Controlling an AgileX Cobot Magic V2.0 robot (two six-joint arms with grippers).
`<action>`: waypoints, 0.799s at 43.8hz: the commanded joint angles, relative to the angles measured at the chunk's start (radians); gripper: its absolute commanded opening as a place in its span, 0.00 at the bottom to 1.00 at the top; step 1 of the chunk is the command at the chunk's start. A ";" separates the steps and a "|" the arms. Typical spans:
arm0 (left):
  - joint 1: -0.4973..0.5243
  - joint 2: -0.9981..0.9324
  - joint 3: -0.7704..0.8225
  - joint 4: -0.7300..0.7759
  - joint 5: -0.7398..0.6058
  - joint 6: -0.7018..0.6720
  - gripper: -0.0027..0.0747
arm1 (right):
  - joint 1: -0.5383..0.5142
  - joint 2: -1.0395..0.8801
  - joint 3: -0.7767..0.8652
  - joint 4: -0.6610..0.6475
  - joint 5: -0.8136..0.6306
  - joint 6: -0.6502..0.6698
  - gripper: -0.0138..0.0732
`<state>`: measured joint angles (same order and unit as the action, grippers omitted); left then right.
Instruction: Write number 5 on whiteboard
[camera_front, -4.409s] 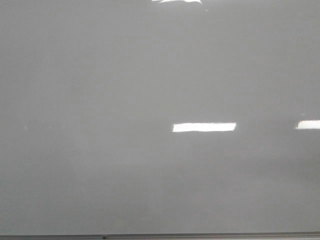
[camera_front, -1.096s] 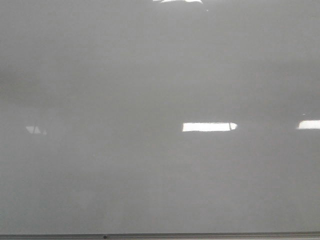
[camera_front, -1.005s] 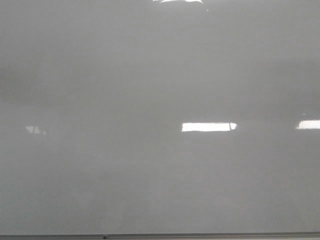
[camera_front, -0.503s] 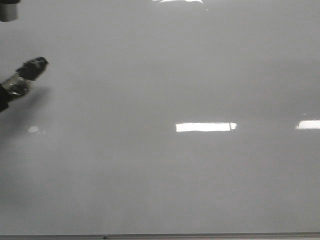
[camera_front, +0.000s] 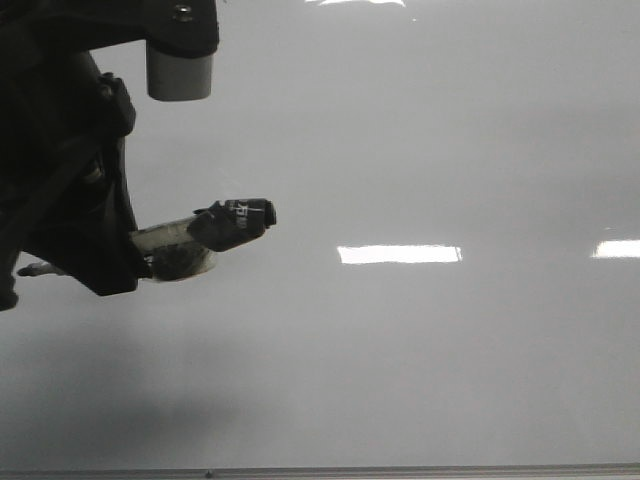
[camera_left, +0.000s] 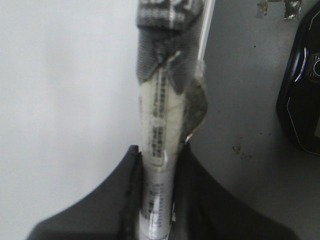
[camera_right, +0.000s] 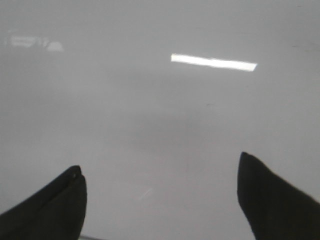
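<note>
Whiteboard (camera_front: 420, 130) — glossy, pale grey, flat — fills our view, no number 5 drawn yet. Our left tool (camera_left: 157, 200) clamps a taped clear-barrelled marker (camera_front: 205, 232) near the board's left edge, held nearly level with the dark end pointing right; our right tool (camera_right: 160, 200) is spread wide, idle.

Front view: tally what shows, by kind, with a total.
Whiteboard: 1
Marker, held in the left gripper: 1
Arm, carrying that gripper: 1
Written strokes on the board: 0
Total: 3
</note>
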<state>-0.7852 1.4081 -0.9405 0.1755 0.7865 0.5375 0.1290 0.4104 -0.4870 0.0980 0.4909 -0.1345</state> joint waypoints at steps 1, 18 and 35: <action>-0.027 -0.036 -0.033 0.009 -0.024 -0.001 0.01 | 0.085 0.117 -0.101 0.027 0.006 -0.103 0.88; -0.049 -0.036 -0.033 0.007 -0.024 0.001 0.01 | 0.563 0.575 -0.400 0.056 0.175 -0.370 0.88; -0.049 -0.036 -0.033 0.007 -0.024 0.001 0.01 | 0.658 0.907 -0.578 0.109 0.107 -0.459 0.88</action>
<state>-0.8261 1.4081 -0.9428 0.1777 0.7919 0.5375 0.7857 1.3017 -1.0147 0.1673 0.6617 -0.5515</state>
